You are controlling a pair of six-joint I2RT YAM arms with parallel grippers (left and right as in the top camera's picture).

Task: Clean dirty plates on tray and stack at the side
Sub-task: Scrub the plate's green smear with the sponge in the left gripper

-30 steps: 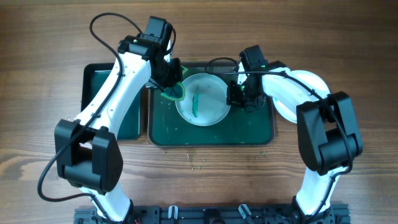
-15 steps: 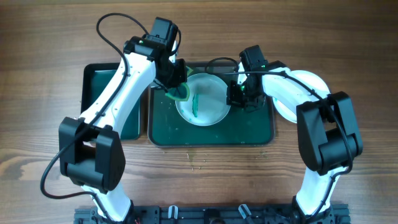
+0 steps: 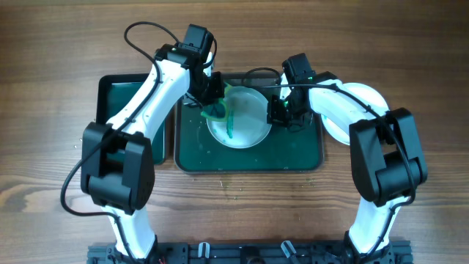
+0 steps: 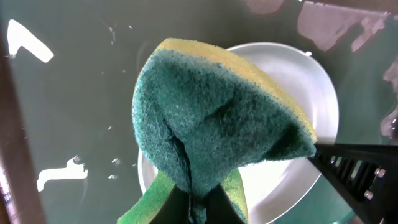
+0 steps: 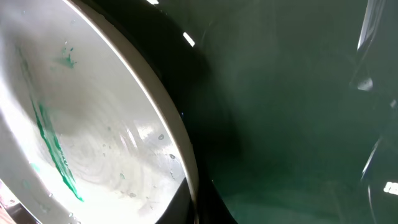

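A white plate (image 3: 245,117) with a teal-green streak lies on the large dark green tray (image 3: 293,155). My right gripper (image 3: 277,111) is shut on the plate's right rim; the right wrist view shows the rim (image 5: 180,149) between the fingers (image 5: 196,208). My left gripper (image 3: 213,101) is shut on a green and yellow sponge (image 3: 216,111) over the plate's left edge. In the left wrist view the sponge (image 4: 217,118) hangs from the jaws (image 4: 198,208) above the plate (image 4: 311,93). More white plates (image 3: 363,95) lie right of the tray, mostly hidden under my right arm.
A smaller green tray (image 3: 117,95) with a dark rim lies left of the large one, partly under my left arm. Both trays rest on a wooden table (image 3: 234,205). Arm bases stand at the front edge.
My left gripper has carried the sponge to the right, from the plate's outer left edge to over its left part. The right gripper and plate have not moved.
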